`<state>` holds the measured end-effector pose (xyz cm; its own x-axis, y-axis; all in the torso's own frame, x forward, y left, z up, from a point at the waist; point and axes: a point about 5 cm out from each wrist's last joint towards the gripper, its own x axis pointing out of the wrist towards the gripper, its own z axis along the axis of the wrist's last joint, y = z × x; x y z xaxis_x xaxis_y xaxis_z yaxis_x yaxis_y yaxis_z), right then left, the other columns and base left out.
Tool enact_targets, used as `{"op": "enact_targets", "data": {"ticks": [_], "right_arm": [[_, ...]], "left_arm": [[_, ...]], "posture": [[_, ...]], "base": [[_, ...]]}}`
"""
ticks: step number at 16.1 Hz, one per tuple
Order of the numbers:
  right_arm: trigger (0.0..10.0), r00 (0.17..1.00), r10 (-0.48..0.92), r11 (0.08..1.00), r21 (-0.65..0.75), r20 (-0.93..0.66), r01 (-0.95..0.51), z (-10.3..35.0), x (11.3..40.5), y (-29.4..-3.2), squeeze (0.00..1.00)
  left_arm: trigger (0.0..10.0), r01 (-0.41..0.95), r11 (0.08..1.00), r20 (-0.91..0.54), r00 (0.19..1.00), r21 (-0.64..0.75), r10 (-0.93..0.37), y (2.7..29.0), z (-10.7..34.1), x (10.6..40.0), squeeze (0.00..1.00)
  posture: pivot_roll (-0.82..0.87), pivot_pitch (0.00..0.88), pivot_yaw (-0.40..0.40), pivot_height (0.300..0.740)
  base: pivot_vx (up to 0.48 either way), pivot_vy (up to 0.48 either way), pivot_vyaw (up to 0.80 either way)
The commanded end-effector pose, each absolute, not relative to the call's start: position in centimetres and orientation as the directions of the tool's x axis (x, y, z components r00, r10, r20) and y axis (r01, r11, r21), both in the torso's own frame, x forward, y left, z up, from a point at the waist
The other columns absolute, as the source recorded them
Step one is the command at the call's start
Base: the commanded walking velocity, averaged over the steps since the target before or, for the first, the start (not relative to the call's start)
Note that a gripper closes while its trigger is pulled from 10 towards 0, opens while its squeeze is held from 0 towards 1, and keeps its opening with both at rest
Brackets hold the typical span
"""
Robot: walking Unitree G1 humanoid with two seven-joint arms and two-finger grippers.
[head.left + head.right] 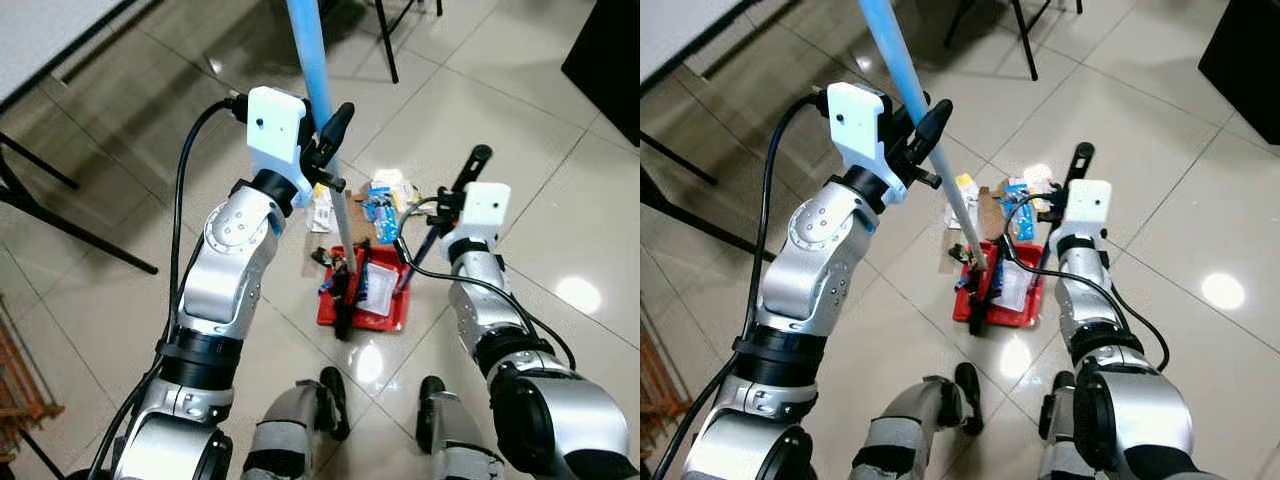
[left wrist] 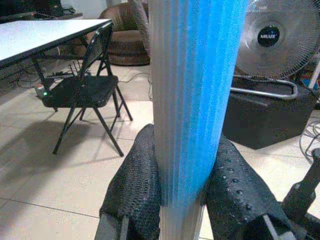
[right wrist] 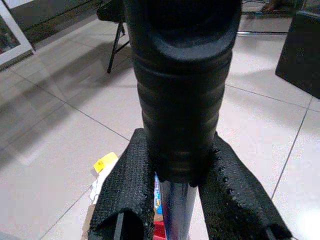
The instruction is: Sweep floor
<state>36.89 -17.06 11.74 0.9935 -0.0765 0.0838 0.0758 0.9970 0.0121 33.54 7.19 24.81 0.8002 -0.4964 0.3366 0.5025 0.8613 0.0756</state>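
My left gripper (image 1: 325, 150) is shut on the broom handle (image 1: 308, 50), blue above and silver below; its fingers (image 2: 135, 190) clamp the pole (image 2: 195, 100) from both sides. The black broom head (image 1: 345, 290) rests in the red dustpan (image 1: 330, 312), which lies on the tiles in front of my feet and holds wrappers. My right gripper (image 1: 455, 200) is shut on the dustpan's long handle, on the lower end of its black grip (image 3: 182, 100). Loose litter (image 1: 380, 198) of wrappers, cardboard and a yellow scrap lies just beyond the pan.
A folding table (image 1: 40, 40) with black legs (image 1: 60, 220) stands at the left. Chair legs (image 1: 385, 40) are at the top, a black box (image 1: 610, 60) at the upper right. A folding chair (image 2: 85, 85) and a fan (image 2: 277, 40) stand further off.
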Motion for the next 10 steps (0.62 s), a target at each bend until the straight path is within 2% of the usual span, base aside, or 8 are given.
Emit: {"op": "enact_targets", "data": {"ticks": [1,4,6,10], "right_arm": [[10.0,0.994,-0.111,0.992,0.068,0.014,0.11,9.9,36.1,-17.1,0.0],[10.0,0.992,-0.127,0.99,0.072,0.022,0.125,10.1,36.1,-17.6,0.0],[10.0,0.987,-0.157,0.986,0.066,0.045,0.154,10.5,36.1,-18.7,0.0],[10.0,0.983,-0.174,0.985,0.028,0.062,0.173,11.0,36.1,-20.3,0.0]], "left_arm": [[10.0,0.511,0.855,0.384,0.774,0.095,-0.505,7.6,26.2,33.0,0.0],[10.0,0.515,0.851,0.379,0.77,0.103,-0.512,7.8,26.4,32.8,0.0],[10.0,0.495,0.863,0.389,0.78,0.095,-0.49,8.9,26.9,32.8,0.0],[10.0,0.457,0.885,0.461,0.768,0.092,-0.444,10.5,30.0,32.5,0.0]], "posture": [[0.1,0.234,0.254,0.74],[0.09,0.221,0.253,0.74],[0.07,0.21,0.24,0.74],[0.06,0.206,0.19,0.74]], "base": [[0.0,0.0,0.0],[0.0,0.0,0.0],[0.0,0.0,0.0],[0.0,0.0,0.0]]}}
